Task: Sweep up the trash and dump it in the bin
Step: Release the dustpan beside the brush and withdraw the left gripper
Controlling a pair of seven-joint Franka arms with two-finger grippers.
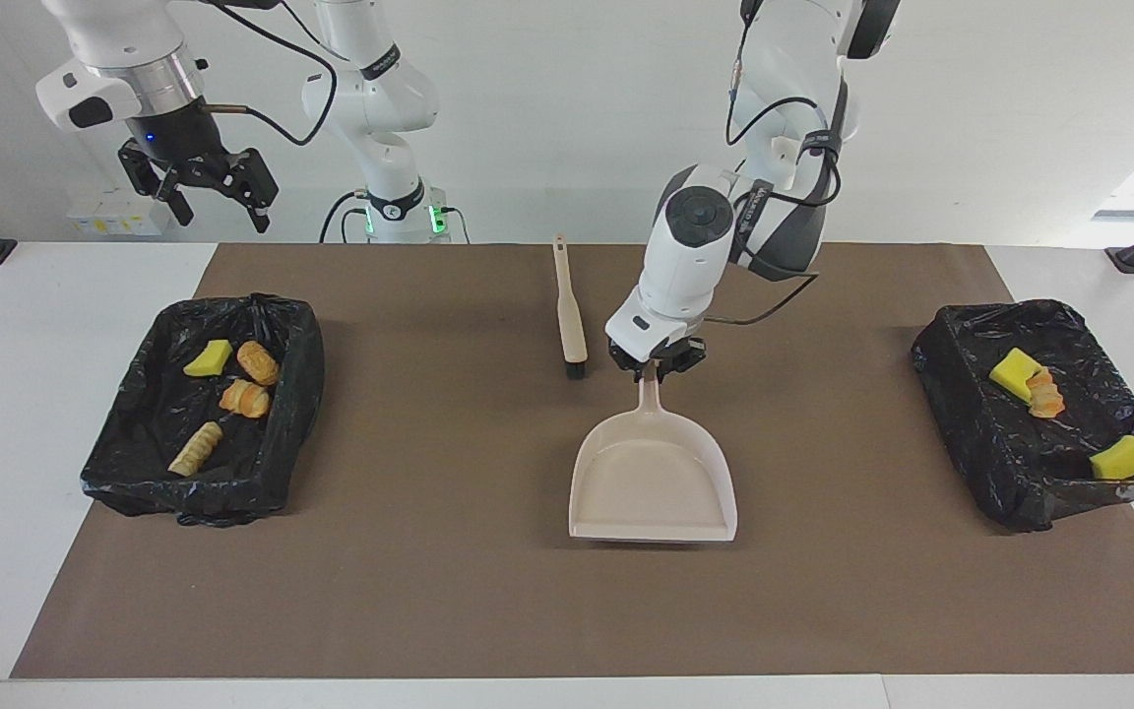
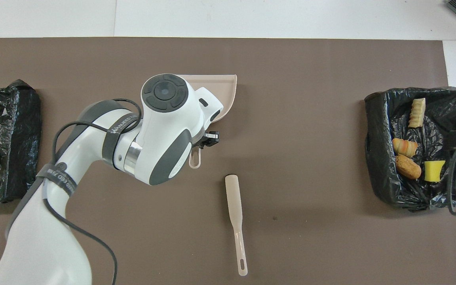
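Brown table mat (image 1: 488, 591) looks bare of trash; seven pcs lie in two black-bag-lined bins: four at right arm's end (image 1: 208, 409), three at left arm's end (image 1: 1039, 414). Likely nearly done. Beige plastic dustpan (image 1: 653, 483) empty, handle clamped by left gripper (image 1: 658, 366) mid-mat. Beige brush (image 1: 569, 313) beside it. Right gripper (image 1: 201, 192) waits aloft, jaws apart.

No readable text in either view.
Dark bands (image 2: 117, 128) on the left arm's links carry white lettering, but it cannot be made out; nothing else bears a label.
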